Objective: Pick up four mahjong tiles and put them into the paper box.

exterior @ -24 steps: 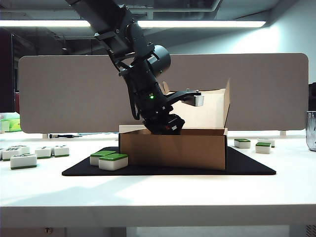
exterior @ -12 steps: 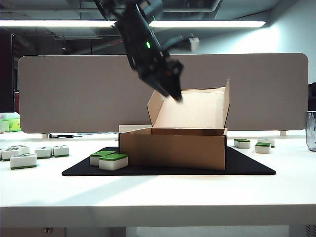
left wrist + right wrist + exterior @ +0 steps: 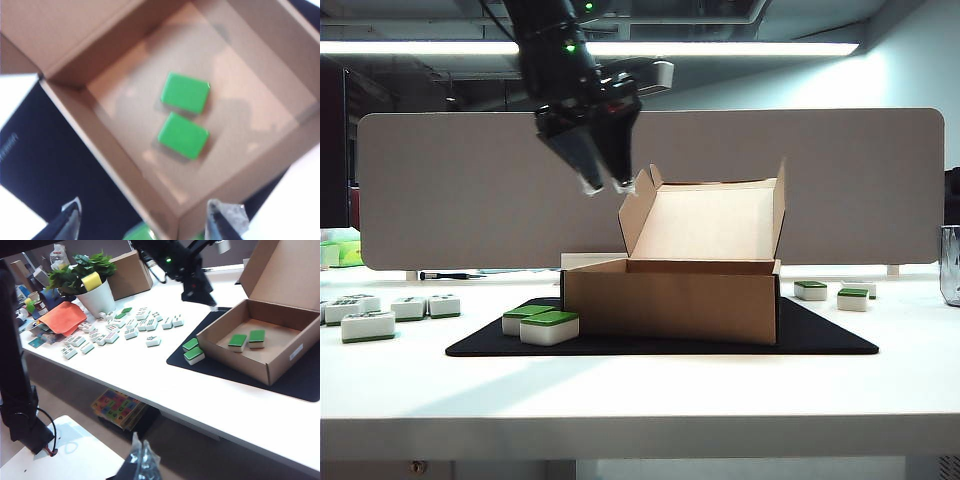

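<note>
The paper box (image 3: 670, 300) stands open on a black mat, lid flap up. Two green-topped mahjong tiles (image 3: 185, 93) (image 3: 183, 135) lie side by side on its floor, also seen from the right wrist view (image 3: 237, 341) (image 3: 257, 336). Two more mahjong tiles (image 3: 549, 325) (image 3: 525, 317) sit on the mat just left of the box. My left gripper (image 3: 605, 187) hangs high above the box's left edge, open and empty; its fingertips (image 3: 72, 220) frame the box corner. My right gripper (image 3: 142, 460) is shut, off the table and high beside its front edge.
The black mat (image 3: 820, 335) lies under the box. Loose white-faced tiles (image 3: 368, 325) are scattered at the left, a few green-topped ones (image 3: 853, 298) at the right. A grey partition (image 3: 420, 180) backs the table. A plant pot (image 3: 95, 295) and brown carton (image 3: 130, 275) stand far off.
My left gripper has risen out of the box and swung left above its left edge, jaws open throughout. The right arm has not moved.
</note>
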